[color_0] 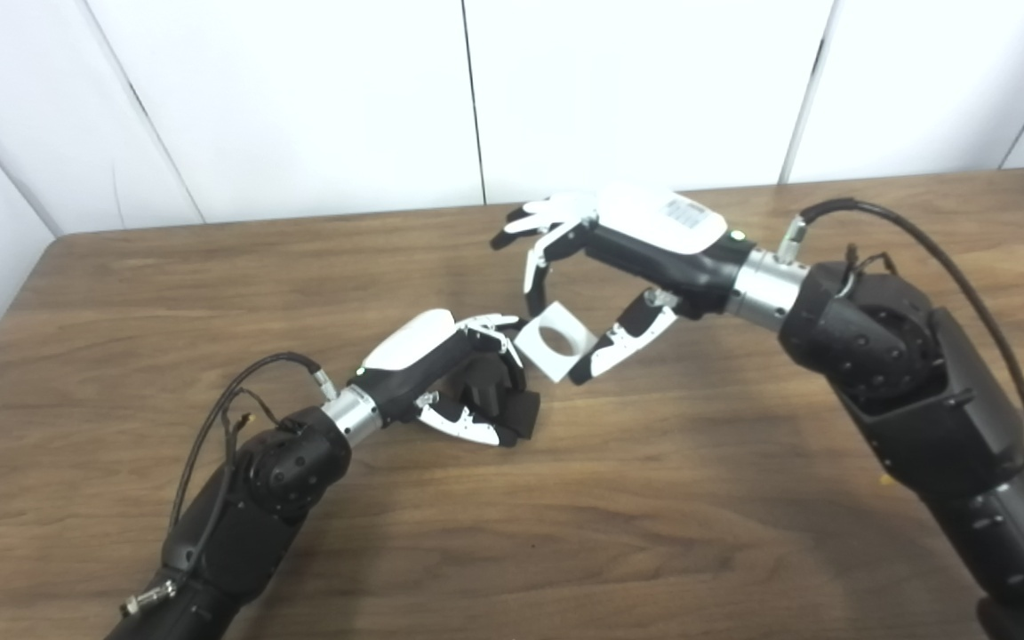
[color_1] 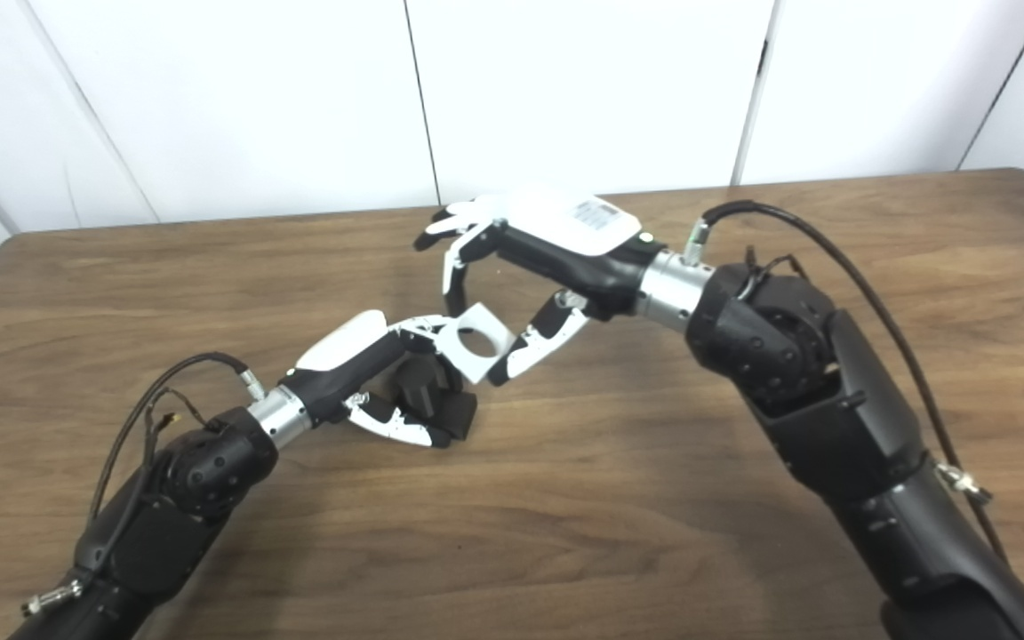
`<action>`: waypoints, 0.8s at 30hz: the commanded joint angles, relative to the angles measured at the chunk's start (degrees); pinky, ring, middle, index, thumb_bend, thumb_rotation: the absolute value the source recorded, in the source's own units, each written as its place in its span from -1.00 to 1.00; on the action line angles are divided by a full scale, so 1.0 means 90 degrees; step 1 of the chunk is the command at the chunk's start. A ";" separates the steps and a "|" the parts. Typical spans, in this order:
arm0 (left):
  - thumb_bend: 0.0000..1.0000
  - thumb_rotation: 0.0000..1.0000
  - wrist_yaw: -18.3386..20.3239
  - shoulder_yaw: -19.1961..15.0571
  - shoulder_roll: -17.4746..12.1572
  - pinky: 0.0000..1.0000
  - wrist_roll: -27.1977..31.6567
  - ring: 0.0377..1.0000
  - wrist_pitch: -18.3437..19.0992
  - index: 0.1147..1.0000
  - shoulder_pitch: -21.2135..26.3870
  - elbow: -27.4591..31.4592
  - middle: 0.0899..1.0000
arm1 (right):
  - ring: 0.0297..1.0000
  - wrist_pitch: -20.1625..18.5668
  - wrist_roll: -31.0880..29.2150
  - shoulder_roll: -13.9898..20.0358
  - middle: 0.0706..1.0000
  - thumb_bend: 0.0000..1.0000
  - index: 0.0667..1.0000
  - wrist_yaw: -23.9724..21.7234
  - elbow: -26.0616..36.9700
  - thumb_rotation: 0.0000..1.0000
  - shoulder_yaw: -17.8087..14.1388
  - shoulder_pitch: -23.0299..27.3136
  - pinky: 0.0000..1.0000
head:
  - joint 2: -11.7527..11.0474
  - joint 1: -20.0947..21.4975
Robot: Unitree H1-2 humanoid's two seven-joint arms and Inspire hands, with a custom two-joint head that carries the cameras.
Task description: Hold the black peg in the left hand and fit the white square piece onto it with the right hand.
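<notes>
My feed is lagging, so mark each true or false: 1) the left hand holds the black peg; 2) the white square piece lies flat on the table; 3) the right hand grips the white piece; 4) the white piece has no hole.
1) True: the left hand is closed on the black peg.
2) False: the white square piece is held above the table.
3) True: the right hand pinches it between finger and thumb.
4) False: it has a round hole through its middle.
</notes>
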State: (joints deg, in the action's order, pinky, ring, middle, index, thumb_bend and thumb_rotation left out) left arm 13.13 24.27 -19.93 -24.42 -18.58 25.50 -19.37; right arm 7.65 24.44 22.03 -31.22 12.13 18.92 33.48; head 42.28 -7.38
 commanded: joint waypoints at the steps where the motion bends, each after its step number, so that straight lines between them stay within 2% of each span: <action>1: 0.04 -0.83 0.0249 0.0282 -0.0031 0.73 -0.0550 0.83 0.0413 -0.16 -0.0223 -0.0389 0.77 | 0.83 -0.0051 0.0005 -0.0054 0.67 0.04 -0.11 0.0022 0.0174 -0.71 -0.0062 0.0413 0.91 | 0.0018 -0.0038; 14: 0.03 -0.83 0.0105 0.0286 -0.0152 0.74 -0.0727 0.83 0.0807 -0.15 -0.0410 -0.0178 0.80 | 0.82 0.0162 -0.0100 -0.0098 0.68 0.03 -0.11 -0.0048 -0.0083 -0.71 -0.0005 0.0532 0.87 | 0.0051 -0.0251; 19: 0.03 -0.83 -0.0039 0.0233 -0.0126 0.72 -0.0657 0.81 0.0738 -0.16 -0.0423 -0.0285 0.79 | 0.83 0.0153 -0.0105 -0.0114 0.69 0.03 -0.11 -0.0065 -0.0146 -0.71 0.0026 0.0564 0.87 | 0.0069 -0.0251; 24: 0.04 -0.84 0.0020 0.0154 -0.0042 0.75 -0.0413 0.84 0.0908 -0.16 -0.0449 -0.0319 0.81 | 0.84 0.0123 -0.0067 -0.0166 0.69 0.03 -0.11 -0.0048 -0.0279 -0.71 0.0071 0.0620 0.87 | 0.0062 -0.0275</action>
State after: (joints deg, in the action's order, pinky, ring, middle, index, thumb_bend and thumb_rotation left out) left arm 9.88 24.34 -19.45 -25.02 -16.57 24.01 -18.28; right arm 7.72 24.20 21.03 -32.10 9.14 19.96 35.57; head 42.80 -9.84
